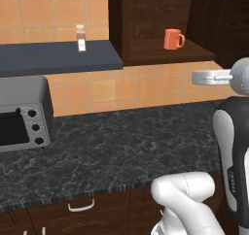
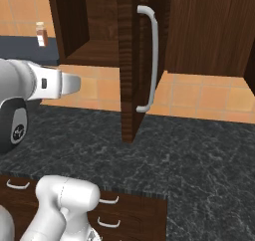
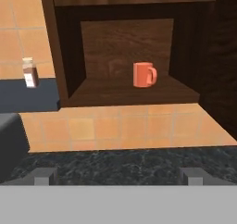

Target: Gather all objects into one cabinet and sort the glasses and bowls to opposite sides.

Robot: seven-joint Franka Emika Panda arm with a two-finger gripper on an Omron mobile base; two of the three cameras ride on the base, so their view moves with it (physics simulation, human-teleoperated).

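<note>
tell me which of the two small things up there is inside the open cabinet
The orange mug, standing upright on the cabinet floor; the spice jar stands outside on the dark shelf.

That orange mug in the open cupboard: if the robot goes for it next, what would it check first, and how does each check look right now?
1. Cupboard door swung open: ok.
2. Orange mug upright on the shelf, handle to the right in the hand view: ok.
3. End effector open and holding nothing: ok.
4. Path from end effector to mug free of things: ok; counter and wall tiles lie between.
5. Spice jar well apart from the mug, on the dark shelf outside the cupboard: ok.
6. Mug within the arm's reach: cannot tell.
</note>
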